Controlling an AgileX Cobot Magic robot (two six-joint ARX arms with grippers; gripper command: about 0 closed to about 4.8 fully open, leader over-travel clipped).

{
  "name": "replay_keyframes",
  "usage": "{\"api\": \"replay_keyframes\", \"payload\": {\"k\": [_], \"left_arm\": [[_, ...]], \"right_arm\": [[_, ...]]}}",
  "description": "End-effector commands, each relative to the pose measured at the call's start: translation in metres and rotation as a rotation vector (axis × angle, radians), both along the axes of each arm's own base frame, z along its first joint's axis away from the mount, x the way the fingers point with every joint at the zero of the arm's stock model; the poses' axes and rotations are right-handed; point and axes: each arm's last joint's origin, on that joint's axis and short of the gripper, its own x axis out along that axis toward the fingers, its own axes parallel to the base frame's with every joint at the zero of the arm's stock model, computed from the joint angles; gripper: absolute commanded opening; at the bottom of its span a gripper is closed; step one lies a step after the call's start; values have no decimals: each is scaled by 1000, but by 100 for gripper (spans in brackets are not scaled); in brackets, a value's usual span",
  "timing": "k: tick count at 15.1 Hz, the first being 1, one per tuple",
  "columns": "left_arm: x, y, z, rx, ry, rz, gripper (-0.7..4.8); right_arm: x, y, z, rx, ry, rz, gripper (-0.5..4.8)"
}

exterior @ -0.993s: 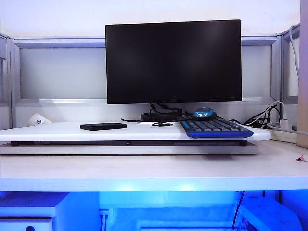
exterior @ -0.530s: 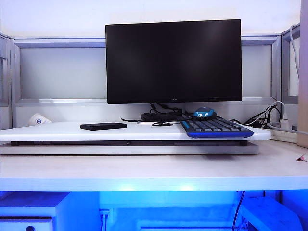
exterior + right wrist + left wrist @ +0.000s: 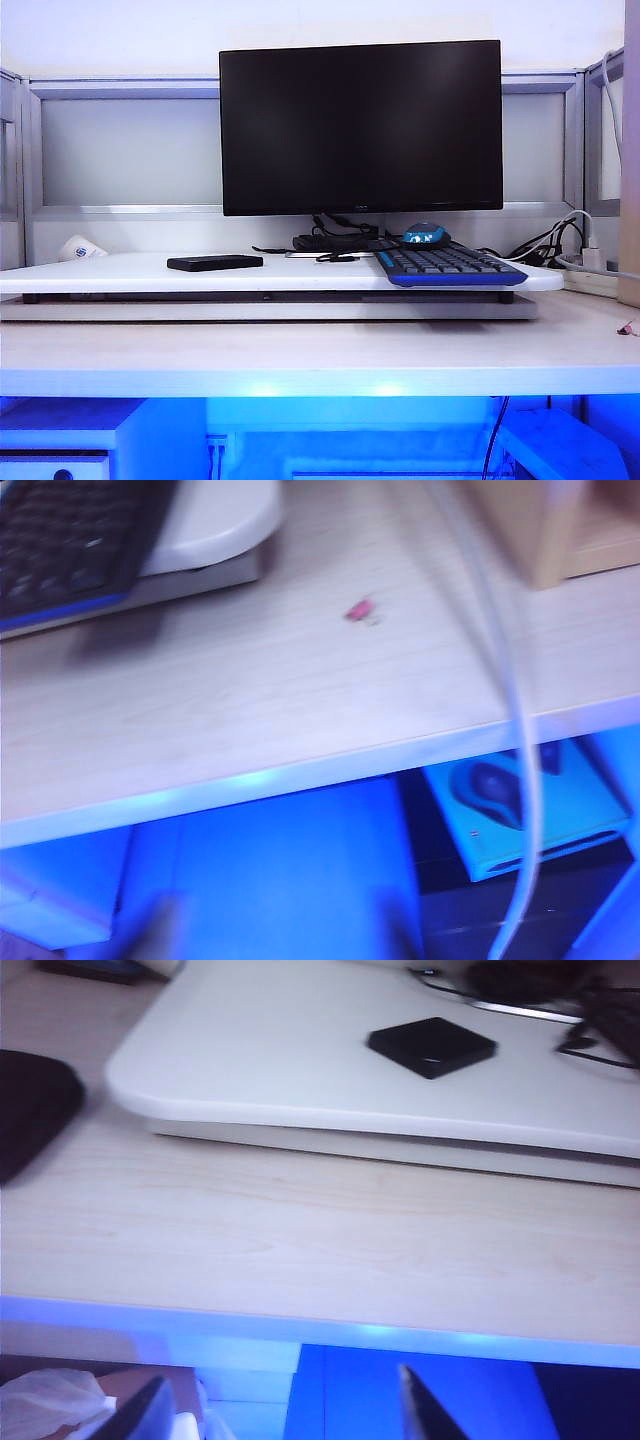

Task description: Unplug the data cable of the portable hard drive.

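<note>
Matte-black, the portable hard drive (image 3: 214,263) lay near the white riser's (image 3: 120,272) left end, apparently unplugged already, while the left gripper (image 3: 280,1415), jaws parted and empty, and the blurred right gripper (image 3: 285,930), state unclear, hung higher than the desk's (image 3: 300,350) front edge.

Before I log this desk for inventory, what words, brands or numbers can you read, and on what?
None can be read.
Monitor: a small mark at the middle of its lower edge, too small to read.
White cup: a blue mark, too small.
Hard drive: a tiny light mark, blurred.
Keyboard: key legends too small.
</note>
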Motion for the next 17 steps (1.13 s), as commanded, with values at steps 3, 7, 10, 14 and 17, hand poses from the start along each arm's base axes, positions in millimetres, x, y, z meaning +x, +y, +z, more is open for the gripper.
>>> {"api": "replay_keyframes", "payload": {"k": [3,7,10,14,17], "left_arm": [[0,0,-3,29,17,2,-5],[0,0,-3,18,16,-2,-5],[0,0,-3,0,16,2,-5],[0,0,-3,0,16,2,-5],[0,0,-3,0,16,2,-5]], "right_arm": [[0,3,-2,22,12,81,-1],[-1,4,-2,56,16,112,-1],[-1,4,-2,55,16,112,-1],[0,4,-1,-187,-1,192,-2],[0,4,-1,-188,-2,194,-1]]}}
